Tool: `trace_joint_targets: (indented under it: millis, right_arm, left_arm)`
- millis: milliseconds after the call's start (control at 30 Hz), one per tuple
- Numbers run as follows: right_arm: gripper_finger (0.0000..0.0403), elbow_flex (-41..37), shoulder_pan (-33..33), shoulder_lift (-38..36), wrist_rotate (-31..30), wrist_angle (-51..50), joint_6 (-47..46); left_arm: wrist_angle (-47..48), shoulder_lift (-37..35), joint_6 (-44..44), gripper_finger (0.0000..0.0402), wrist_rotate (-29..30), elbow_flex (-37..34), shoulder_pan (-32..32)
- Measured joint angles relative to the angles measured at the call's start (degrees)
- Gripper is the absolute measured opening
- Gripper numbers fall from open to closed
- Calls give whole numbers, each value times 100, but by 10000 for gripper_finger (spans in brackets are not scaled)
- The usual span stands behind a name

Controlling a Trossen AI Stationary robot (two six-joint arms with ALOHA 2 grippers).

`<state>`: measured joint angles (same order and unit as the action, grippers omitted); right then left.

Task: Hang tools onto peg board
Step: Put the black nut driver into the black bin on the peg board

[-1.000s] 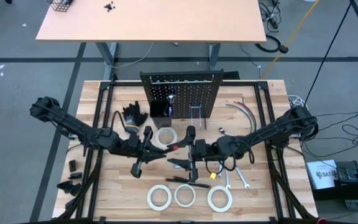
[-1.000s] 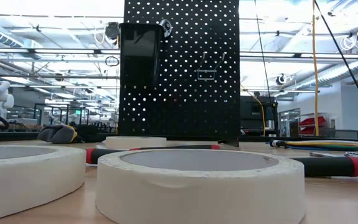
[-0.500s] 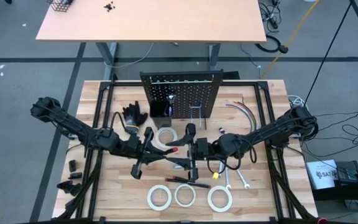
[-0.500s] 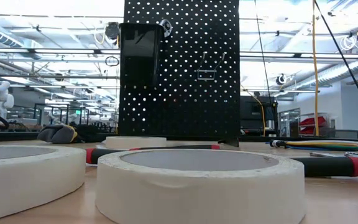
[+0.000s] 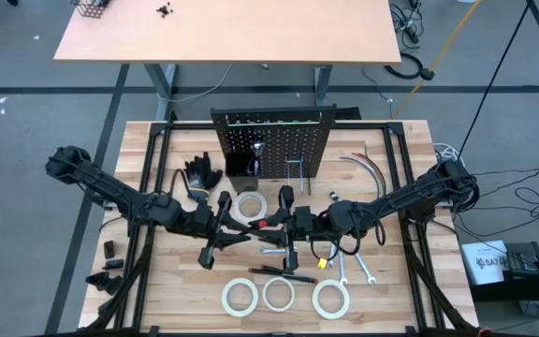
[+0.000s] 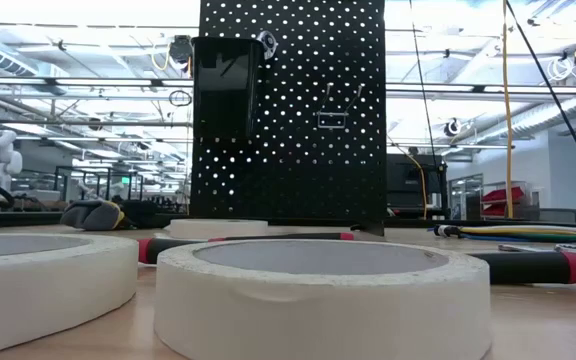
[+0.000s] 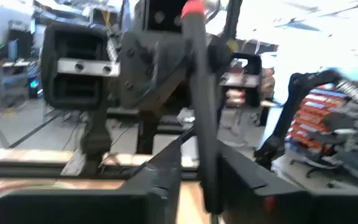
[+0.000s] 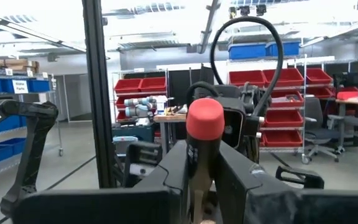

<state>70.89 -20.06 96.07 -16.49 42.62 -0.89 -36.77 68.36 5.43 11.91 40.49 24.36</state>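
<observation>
- My right gripper (image 5: 284, 227) sits above mid-table with its fingers closed on a screwdriver (image 5: 268, 226); in its wrist view the red cap (image 8: 204, 118) stands up between the 2 fingers
- My left gripper (image 5: 235, 230) faces it from the other side, just beside the same screwdriver; in the left wrist view the black shaft runs up between the fingers, but I cannot tell whether they grip it or stand clear
- Directly under the 2 grippers lie 2 more screwdrivers and 3 tape rolls (image 5: 276, 294) in a row at the near edge; a 4th roll (image 5: 248, 206) lies by the board's foot
- Wrenches lie under the right arm
- Black gloves (image 5: 202, 173) sit left of the board, coloured hoses (image 5: 363, 168) right of it
- The peg board (image 5: 274, 140) stands upright at the far side; I cannot see into its black bin (image 6: 225, 85)
- A silver hook (image 6: 331, 120) juts from the board
</observation>
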Motion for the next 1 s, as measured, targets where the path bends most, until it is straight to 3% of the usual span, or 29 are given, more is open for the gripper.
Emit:
trace_joint_targets:
  millis: [200, 500, 633, 833, 1000]
  right_arm:
    - [42, 0, 48, -180, -218, -427, -132]
    - [42, 19, 402, -588, -401, -1523, -776]
    - [42, 498, 585, -567, -617, -2300, -949]
    - [42, 1594, 861, -459, -972, -3557, -715]
    - [42, 1903, 1211, -340, -1259, -3986, -945]
  left_arm:
    - [908, -201, 1, 150, 346, 0, -2]
    - [3337, -1618, 51, 156, 1240, 7, 2]
    - [4375, -2156, 603, 157, 1559, 7, 2]
    - [4797, -2429, 916, 157, 1328, 7, 2]
    - [4814, -2413, 919, 157, 1296, 7, 2]
